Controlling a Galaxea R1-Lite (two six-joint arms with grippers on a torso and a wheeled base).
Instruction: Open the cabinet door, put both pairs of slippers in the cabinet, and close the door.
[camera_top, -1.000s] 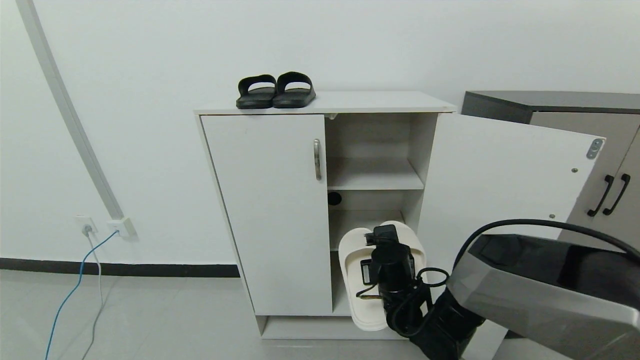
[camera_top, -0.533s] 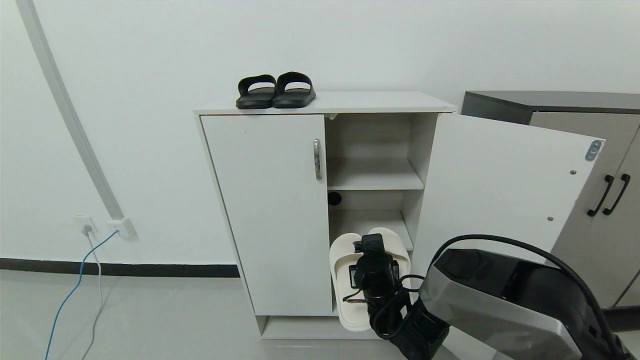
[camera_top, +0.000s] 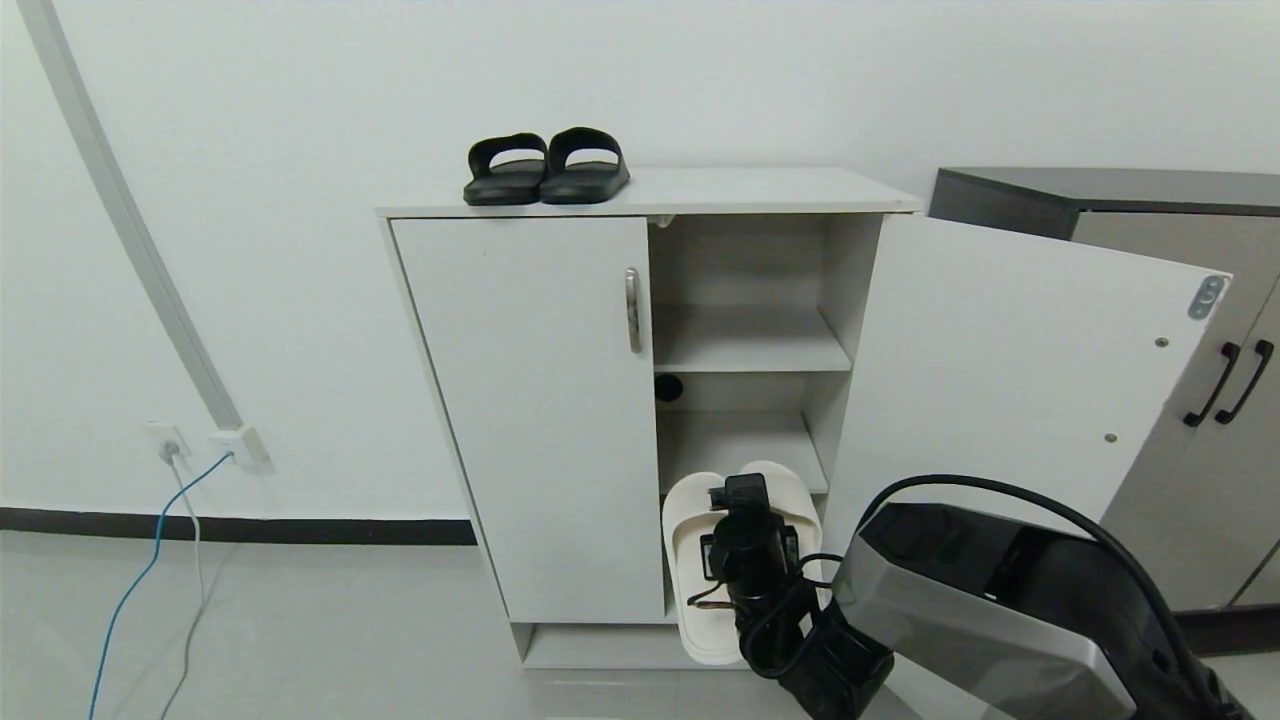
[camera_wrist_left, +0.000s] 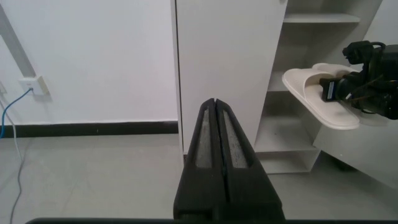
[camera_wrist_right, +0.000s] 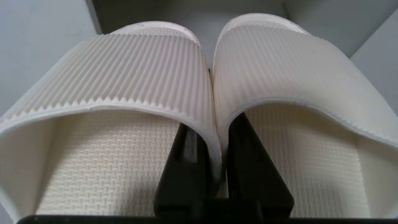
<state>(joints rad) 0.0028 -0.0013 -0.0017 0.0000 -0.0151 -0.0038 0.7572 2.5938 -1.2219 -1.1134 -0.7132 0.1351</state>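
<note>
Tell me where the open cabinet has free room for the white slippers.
Upper shelf and middle shelf are bare, between the closed left door and the open right door. The lowest opening is crowded: the right gripper holds the white slippers before it.

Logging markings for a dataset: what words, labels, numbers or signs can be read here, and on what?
No text can be read.
White slippers, black slippers, cabinet: no print visible.
Pale patch behind the right pincer: too small to read.
</note>
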